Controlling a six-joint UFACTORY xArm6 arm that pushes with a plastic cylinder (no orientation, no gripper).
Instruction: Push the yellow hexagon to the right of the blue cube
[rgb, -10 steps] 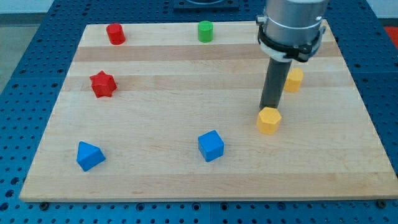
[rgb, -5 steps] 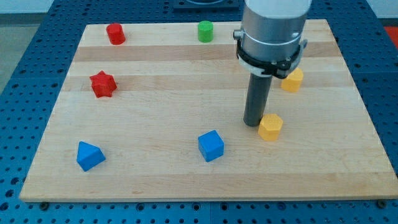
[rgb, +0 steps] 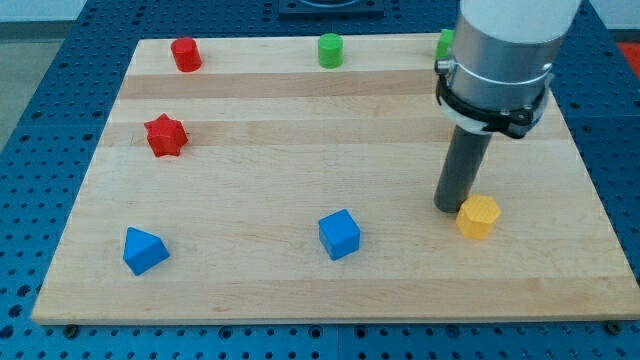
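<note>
The yellow hexagon (rgb: 478, 215) lies on the wooden board at the view's lower right. The blue cube (rgb: 339, 234) sits well to its left, a little lower in the view. My tip (rgb: 452, 208) stands on the board right against the hexagon's left side, between the hexagon and the cube. The rod and the arm's grey body rise above it and cover part of the board behind.
A blue triangular block (rgb: 143, 250) is at the lower left. A red star (rgb: 166, 135) and a red block (rgb: 185, 53) are at the left. A green cylinder (rgb: 330, 49) is at the top, and another green block (rgb: 444, 42) peeks from behind the arm.
The tip swung to the hexagon's left side and moved right. The yellow hexagon slid right, away from the blue cube. A second yellow block is now hidden behind the arm.
</note>
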